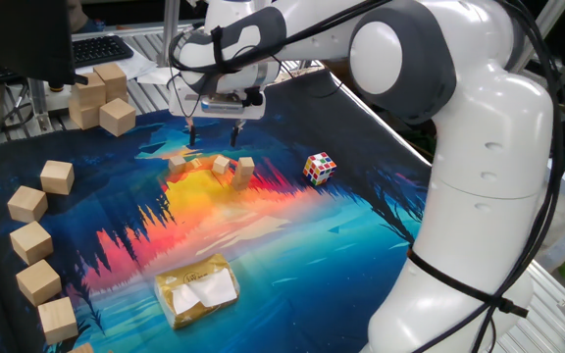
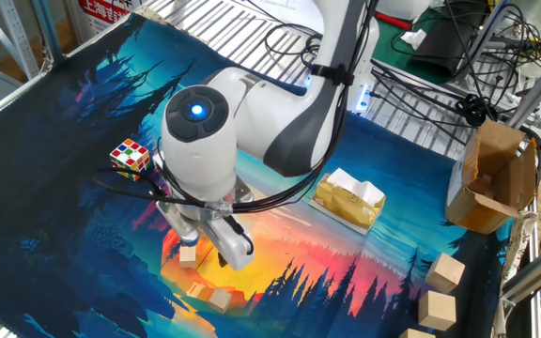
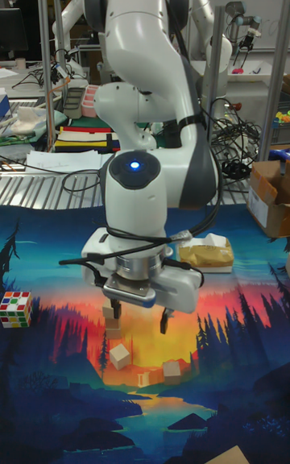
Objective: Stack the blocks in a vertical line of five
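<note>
The white Franka arm [image 1: 479,176] fills the right side of one fixed view and reaches toward the upper centre, where its wrist hangs over the worktop [image 1: 361,245], which is covered by a mat printed with a sunset forest scene. At the upper centre of that view the claw [image 1: 214,131] points down with its two dark fingers [image 1: 191,132] spread apart and nothing between them, above the mat and clear of the pieces below. Larger pale wooden cubes [image 1: 35,240] run in a column down the left edge, with more of them [image 1: 101,96] piled at the upper left. A tan packet [image 1: 197,290] lies at the lower centre. A multicoloured puzzle cube [image 1: 320,168] rests right of centre. The blocks [image 1: 214,166] sit just below the claw on the orange patch of the mat, in a loose cluster; one short stack [image 1: 244,171] stands at the cluster's right, while the others lie singly beside it. In the tall fixed view, a block [image 3: 119,355] lies tilted beneath the claw [image 3: 135,309].
</note>
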Tool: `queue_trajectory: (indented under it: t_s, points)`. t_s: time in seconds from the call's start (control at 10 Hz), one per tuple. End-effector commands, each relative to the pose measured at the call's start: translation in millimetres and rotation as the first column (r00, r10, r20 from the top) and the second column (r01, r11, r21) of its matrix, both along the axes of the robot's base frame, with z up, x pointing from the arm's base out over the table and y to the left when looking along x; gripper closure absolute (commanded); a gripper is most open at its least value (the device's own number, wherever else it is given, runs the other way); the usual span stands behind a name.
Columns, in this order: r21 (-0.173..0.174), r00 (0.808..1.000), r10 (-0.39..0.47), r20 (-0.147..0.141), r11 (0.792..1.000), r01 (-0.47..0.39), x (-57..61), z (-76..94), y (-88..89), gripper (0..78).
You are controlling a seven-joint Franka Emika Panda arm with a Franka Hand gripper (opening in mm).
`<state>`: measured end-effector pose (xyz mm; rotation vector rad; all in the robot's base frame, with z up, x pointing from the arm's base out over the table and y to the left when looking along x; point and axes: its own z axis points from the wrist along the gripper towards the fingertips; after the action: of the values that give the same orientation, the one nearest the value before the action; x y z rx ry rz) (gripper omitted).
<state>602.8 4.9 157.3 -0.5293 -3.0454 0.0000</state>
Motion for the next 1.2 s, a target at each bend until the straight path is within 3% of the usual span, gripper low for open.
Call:
queue_trajectory:
  t_s: [0.1,0.3,0.5,0.6,0.7,0.9,1.2]
  points:
    - [-0.009,1.0,-0.017,0.001,1.0,0.017,0.0,1.2,-0.1,0.1]
    - [-0.026,1.0,-0.019,0.002,0.999,0.019,-2.2,1.7,0.0,0.1]
    - [-0.017,1.0,-0.013,-0.002,1.0,0.013,-2.2,1.7,0.0,0.1]
    - [0.046,1.0,0.002,-0.001,0.999,-0.002,-2.2,1.7,0.0,0.1]
    - [0.074,1.0,0.003,-0.001,0.997,-0.003,-2.2,1.7,0.0,0.1]
    - [0.065,1.0,0.017,-0.003,0.998,-0.017,-2.2,1.7,0.0,0.1]
    - [0.077,0.999,0.046,-0.006,0.996,-0.045,-2.2,1.7,0.0,0.1]
